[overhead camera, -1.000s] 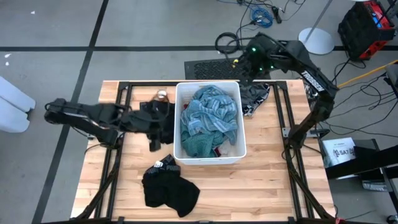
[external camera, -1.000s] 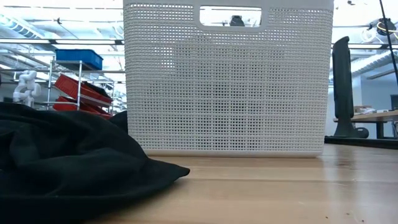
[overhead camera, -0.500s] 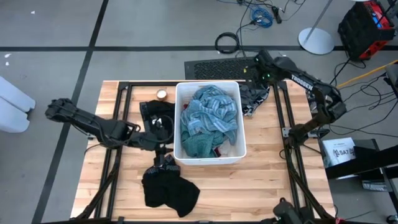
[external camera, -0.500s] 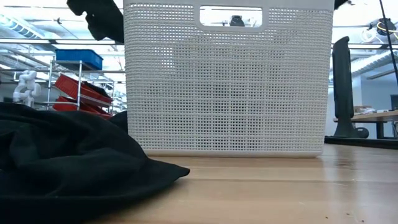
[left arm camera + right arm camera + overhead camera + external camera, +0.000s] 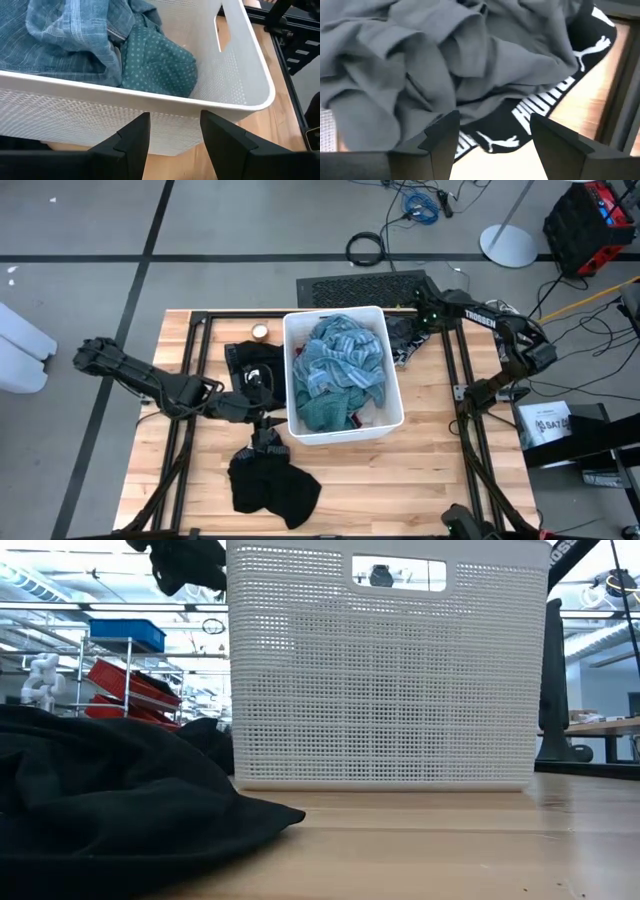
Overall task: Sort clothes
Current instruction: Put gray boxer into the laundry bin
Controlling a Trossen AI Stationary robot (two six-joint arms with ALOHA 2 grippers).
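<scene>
The white bin (image 5: 394, 395) stands mid-table, holding a teal-grey striped garment (image 5: 335, 355) and a teal dotted one (image 5: 155, 65). My left gripper (image 5: 268, 395) is open at the bin's left wall (image 5: 90, 125), low toward its near end. My right gripper (image 5: 420, 320) is open and points down over a dark grey garment (image 5: 445, 60) with a black lettered waistband (image 5: 535, 112), lying right of the bin. One black garment (image 5: 270, 485) lies near the front edge, and another (image 5: 245, 360) lies left of the bin. My left gripper comes slanting down from the table's left, and its open fingertips (image 5: 140, 122) stand at the bin's outer left wall just under the rim (image 5: 165, 102). The bin stands on the table. My right gripper's fingers straddle the grey garment; I cannot tell whether they touch it.
A small tape roll (image 5: 260, 332) lies at the far left of the bin. Black frame rails (image 5: 450, 380) run along both table sides. In the low view the black garment (image 5: 110, 810) fills the near left. Bare wood lies near right of the bin.
My right gripper has come down fast from above the bin's far right corner onto the grey garment. My left gripper has sunk and gone toward the near edge along the bin's left wall. The bin's near end has slid toward the table's right, so it now stands skewed.
</scene>
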